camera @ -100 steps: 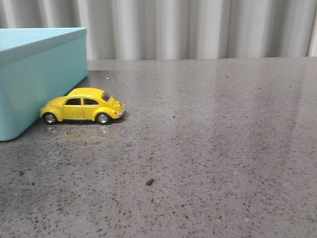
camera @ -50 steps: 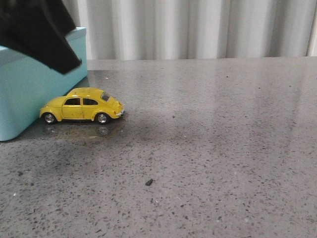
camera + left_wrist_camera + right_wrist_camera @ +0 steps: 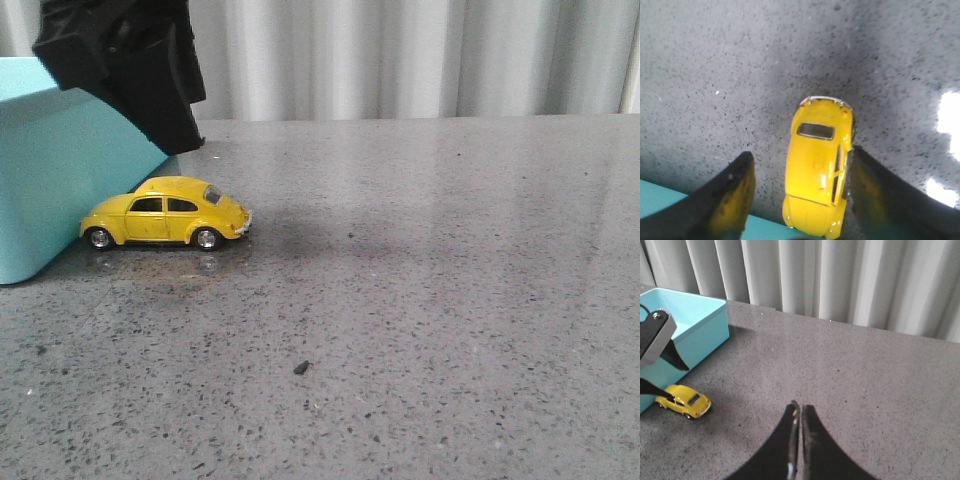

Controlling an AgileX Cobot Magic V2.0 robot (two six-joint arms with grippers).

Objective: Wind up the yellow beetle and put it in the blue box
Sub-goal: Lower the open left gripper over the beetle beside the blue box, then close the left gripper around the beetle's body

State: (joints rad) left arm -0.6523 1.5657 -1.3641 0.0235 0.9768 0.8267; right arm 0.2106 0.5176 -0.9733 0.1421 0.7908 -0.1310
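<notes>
The yellow beetle [image 3: 165,215] stands on its wheels on the grey table, side-on, right beside the blue box [image 3: 60,170] at the far left. My left gripper [image 3: 165,125] hangs just above the beetle and in front of the box. In the left wrist view it is open [image 3: 801,152], and the beetle [image 3: 817,165] lies between its fingers [image 3: 732,195], closer to the other finger; it holds nothing. My right gripper [image 3: 800,407] is shut and empty above bare table, well to the right of the beetle [image 3: 684,401] and the box [image 3: 685,325].
A small dark speck [image 3: 301,367] lies on the table nearer the front. A pleated grey curtain [image 3: 400,60] closes the back edge. The speckled tabletop [image 3: 450,280] stretches to the right of the beetle.
My left gripper has come into the front view from the upper left and moved down and right over the beetle. The beetle and box have not moved.
</notes>
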